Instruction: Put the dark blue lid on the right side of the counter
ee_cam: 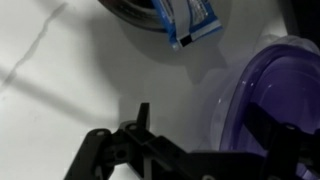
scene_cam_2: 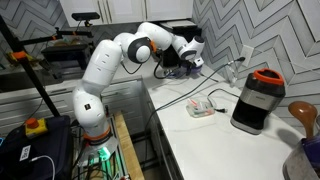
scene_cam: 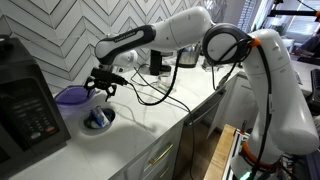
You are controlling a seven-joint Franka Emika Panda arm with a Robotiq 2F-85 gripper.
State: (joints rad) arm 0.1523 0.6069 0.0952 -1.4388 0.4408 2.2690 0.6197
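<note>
The dark blue lid [scene_cam: 70, 97] lies flat on the white counter [scene_cam: 150, 125], near the tiled wall and next to a black appliance. In the wrist view the lid [ee_cam: 285, 80] fills the right side. My gripper [scene_cam: 101, 88] hovers just above the lid's edge. Its jaws [ee_cam: 205, 125] are open and empty. One finger is over bare counter and the other finger is over the lid, so the rim lies between them. I cannot make out the lid in the exterior view from the far end of the counter [scene_cam_2: 215, 140].
A grey dish [scene_cam: 97, 118] holding a blue-and-white packet [ee_cam: 192, 22] sits close in front of the lid. A black appliance [scene_cam: 25, 110] stands beside them. Cables trail across the counter. A black grinder with a red top [scene_cam_2: 256, 100] and a white device [scene_cam_2: 203, 108] stand further along.
</note>
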